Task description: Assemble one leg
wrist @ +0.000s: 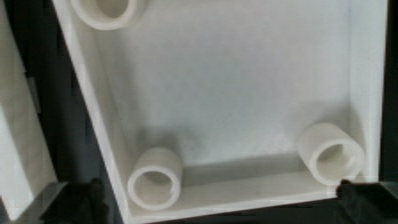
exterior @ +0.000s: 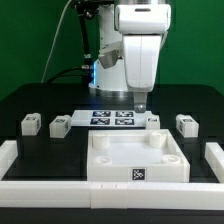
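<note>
On black table (exterior: 40, 100), 4 legs sit in a row, 2 each side of marker board (exterior: 112, 117): far-left leg (exterior: 31, 124), inner-left leg (exterior: 60, 127), inner-right leg (exterior: 152, 120), far-right leg (exterior: 186, 124). All are squat and rest on the table. Long axis and tag direction can't be resolved at this res. Gripper (exterior: 140, 103) points straight down, just beside inner-right leg, near far rim of square top (exterior: 105, 170). Wrist view: fingertips (wrist: 50, 203) apart, gripping nothing; corner socket (wrist: 331, 152) opens upward.
</note>
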`<action>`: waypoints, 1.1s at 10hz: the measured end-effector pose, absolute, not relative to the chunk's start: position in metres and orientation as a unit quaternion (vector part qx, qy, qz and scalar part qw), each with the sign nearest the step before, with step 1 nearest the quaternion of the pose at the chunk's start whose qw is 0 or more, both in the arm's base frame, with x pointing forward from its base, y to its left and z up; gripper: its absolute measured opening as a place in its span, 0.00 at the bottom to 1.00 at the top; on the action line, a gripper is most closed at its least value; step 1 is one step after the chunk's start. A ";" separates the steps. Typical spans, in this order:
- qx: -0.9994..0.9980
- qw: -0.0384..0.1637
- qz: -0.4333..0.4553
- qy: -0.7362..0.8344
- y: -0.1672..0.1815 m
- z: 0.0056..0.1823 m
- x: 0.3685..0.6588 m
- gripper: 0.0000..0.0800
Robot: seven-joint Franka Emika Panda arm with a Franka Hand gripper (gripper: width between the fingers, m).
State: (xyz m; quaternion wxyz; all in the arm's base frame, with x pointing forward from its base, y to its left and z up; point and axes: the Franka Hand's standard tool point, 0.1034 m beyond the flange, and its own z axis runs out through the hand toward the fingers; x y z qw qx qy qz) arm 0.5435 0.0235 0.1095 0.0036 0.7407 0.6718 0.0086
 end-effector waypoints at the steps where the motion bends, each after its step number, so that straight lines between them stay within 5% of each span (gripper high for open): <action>1: 0.741 0.004 0.009 0.672 0.023 0.110 0.544 0.81; 3: 0.738 0.004 0.009 0.674 0.023 0.108 0.543 0.81; 7: 0.598 0.044 0.024 0.800 0.018 0.081 0.522 0.81; 11: 0.599 0.043 0.022 0.799 0.017 0.079 0.520 0.81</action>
